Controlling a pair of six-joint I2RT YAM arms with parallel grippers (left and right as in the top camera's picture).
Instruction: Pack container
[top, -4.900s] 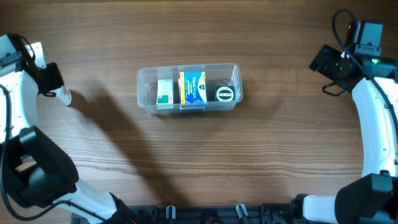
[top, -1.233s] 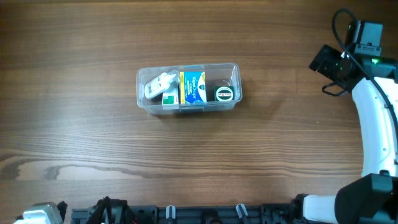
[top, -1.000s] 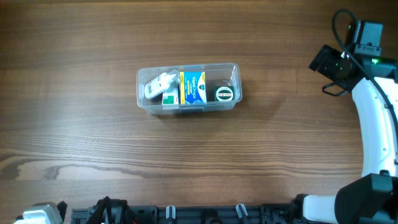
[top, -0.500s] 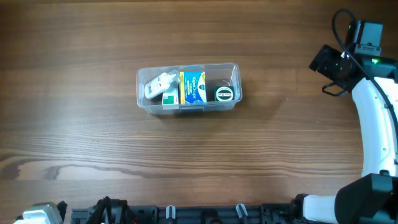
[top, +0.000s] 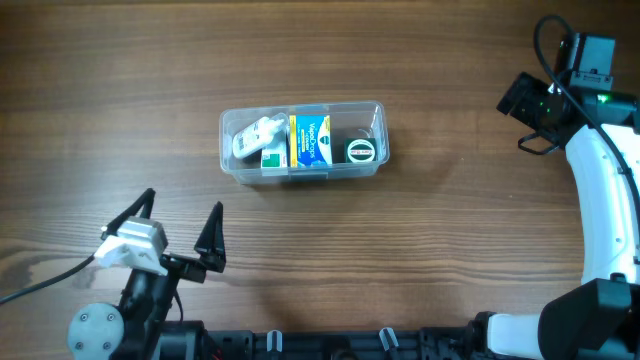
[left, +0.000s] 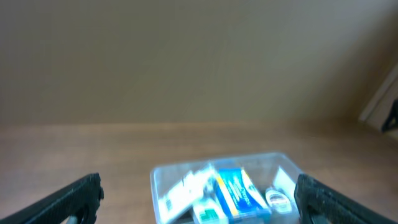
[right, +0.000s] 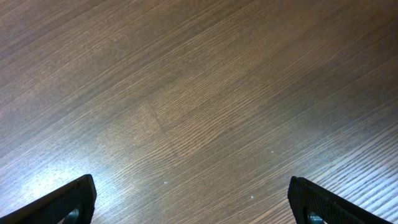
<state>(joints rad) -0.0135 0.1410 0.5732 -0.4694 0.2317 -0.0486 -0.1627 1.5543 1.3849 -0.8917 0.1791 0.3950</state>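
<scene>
Wood-grain table (top: 420, 260) on every side. My left gripper (top: 183, 205) is spread wide and empty, with the container (top: 226, 160) ahead of its fingertips and well apart. My right gripper (right: 193, 193) gapes just as wide, only bare wood between its tips. White bottle (top: 255, 135), blue-and-yellow box (top: 310, 140) and round tin (top: 361, 151) sit inside, so it looks packed to me. Best to hang back and not nudge that thin wall.

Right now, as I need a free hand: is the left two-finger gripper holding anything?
No, in the overhead view the left gripper stands open, only bare wooden table between its black fingers.
</scene>
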